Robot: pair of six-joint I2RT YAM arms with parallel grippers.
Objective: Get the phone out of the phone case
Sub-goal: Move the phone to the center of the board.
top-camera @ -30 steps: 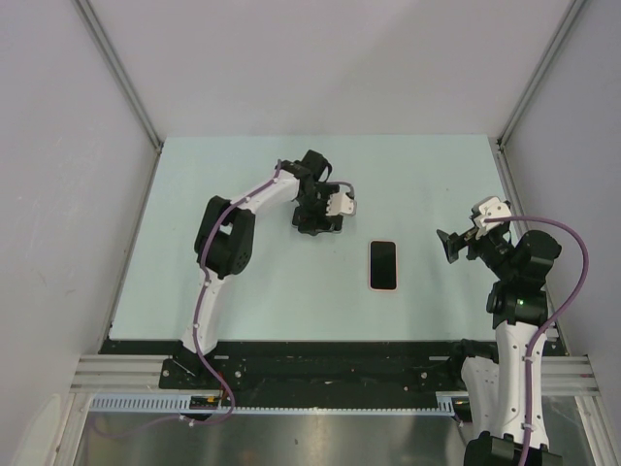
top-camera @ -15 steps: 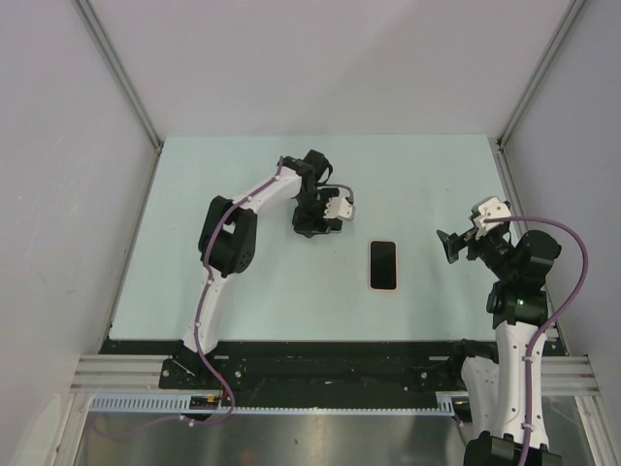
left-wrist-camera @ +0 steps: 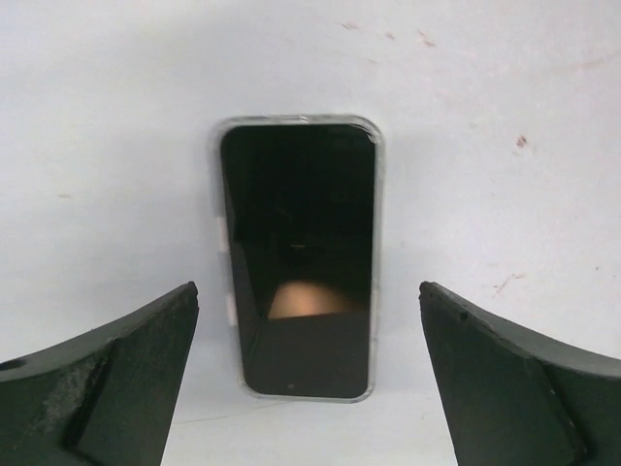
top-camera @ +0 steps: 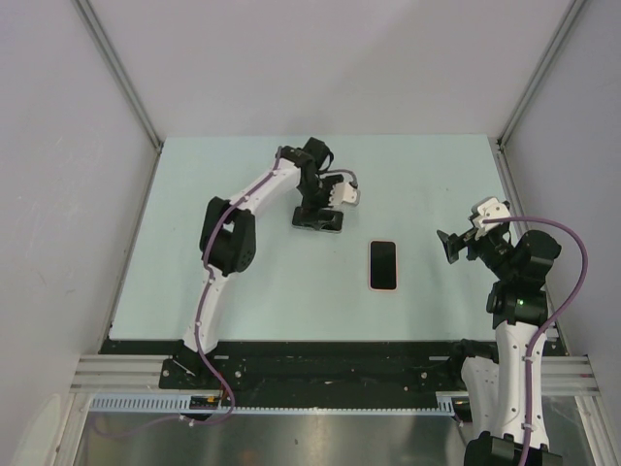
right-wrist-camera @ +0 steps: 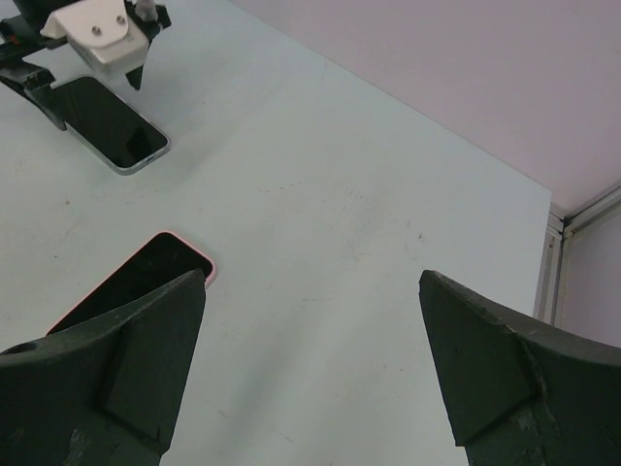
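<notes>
Left gripper (left-wrist-camera: pixel 309 289), fingers spread wide, hangs over the clear-cased phone (left-wrist-camera: pixel 299 257) far-left of centre on the surface (top-camera: pixel 427 175), straddling its width, while the right gripper (top-camera: pixel 449 245), also spread, sits right of the pink-cased phone (top-camera: pixel 384 265).

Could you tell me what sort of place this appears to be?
Likely a robotics lab cell: a pale table enclosed by grey panels on aluminium rails, with a left arm and right arm bolted at its edge.

The phone (left-wrist-camera: pixel 297 257) is showing a glossy black screen in a clear, smooth rim, while the table (left-wrist-camera: pixel 485 78) is looking matt and lightly marked.
</notes>
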